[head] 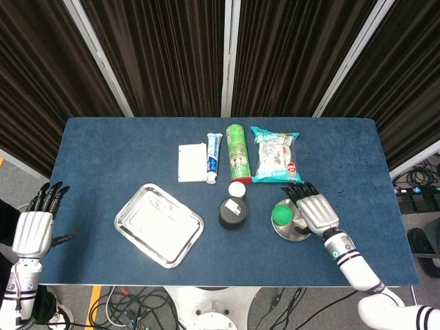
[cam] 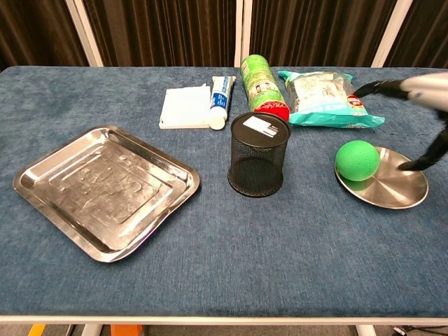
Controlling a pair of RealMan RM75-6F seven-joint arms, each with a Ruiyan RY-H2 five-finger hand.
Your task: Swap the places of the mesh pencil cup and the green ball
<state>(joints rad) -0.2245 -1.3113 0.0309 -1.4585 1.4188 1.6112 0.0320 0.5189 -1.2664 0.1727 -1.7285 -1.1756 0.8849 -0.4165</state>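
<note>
Now green ball (cam: 357, 160) on round dish (cam: 395, 189) — right hand (head: 314, 209) spread above; mesh pencil cup (cam: 258, 164) upside down, contents unclear.

Even, bright overhead light in both views; worktop (head: 103, 151) blue cloth evenly lit, no hot spots. Shadows soft, short, tucked close under objects. Steel tray (cam: 105, 189) carries mottled pale reflections; round steel plate (cam: 392, 189) shows mild sheen, no blown glare. Dark curtains (head: 165, 55) behind far edge stay deep, little detail. Right hand (cam: 420, 112) motion-blurred, streaked near right edge in chest view; sharp in head view. Chest view slightly bowed at worktop's near corners. Rest in focus.
</note>
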